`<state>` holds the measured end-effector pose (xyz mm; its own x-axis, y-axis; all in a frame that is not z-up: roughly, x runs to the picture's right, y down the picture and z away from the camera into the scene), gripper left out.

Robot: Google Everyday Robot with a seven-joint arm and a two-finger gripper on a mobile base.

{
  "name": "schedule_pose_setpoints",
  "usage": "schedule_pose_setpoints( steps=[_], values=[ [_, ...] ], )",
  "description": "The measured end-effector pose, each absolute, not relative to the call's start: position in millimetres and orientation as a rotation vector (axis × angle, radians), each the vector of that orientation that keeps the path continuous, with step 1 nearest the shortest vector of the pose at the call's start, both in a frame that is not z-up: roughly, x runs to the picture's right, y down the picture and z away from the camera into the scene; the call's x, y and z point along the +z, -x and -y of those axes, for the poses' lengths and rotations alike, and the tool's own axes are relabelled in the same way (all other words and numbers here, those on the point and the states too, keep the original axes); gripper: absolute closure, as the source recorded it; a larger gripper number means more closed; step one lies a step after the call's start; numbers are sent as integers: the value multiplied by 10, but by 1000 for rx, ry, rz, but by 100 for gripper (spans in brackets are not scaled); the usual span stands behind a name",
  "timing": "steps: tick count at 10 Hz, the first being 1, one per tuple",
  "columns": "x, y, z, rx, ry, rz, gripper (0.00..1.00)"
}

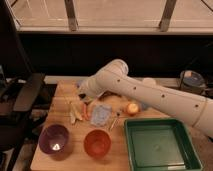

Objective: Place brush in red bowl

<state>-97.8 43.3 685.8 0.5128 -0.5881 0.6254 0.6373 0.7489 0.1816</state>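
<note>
Gripper (pixel 83 92): over the far left of the desk (pixel 60 100), just beyond the pale sticks (pixel 75 112); jaws closed.
Brush (pixel 114 121): lying aslant on the desk between the pale blue packet (pixel 101 115) and the green tray (pixel 128 145), outside the red bowl.
Red bowl (pixel 97 144): near edge, right of the purple bowl (pixel 54 139).
Packet print: unreadable.

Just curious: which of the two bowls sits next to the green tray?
The red bowl, beside the green tray; the purple bowl is farther from it. The pincer is above the table, far left.
</note>
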Motion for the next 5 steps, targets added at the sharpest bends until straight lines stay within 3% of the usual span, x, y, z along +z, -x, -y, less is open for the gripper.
schedule_pose_setpoints(
  steps=[5],
  values=[
    [6468, 554, -911, -548, 70, 876, 100]
  ],
)
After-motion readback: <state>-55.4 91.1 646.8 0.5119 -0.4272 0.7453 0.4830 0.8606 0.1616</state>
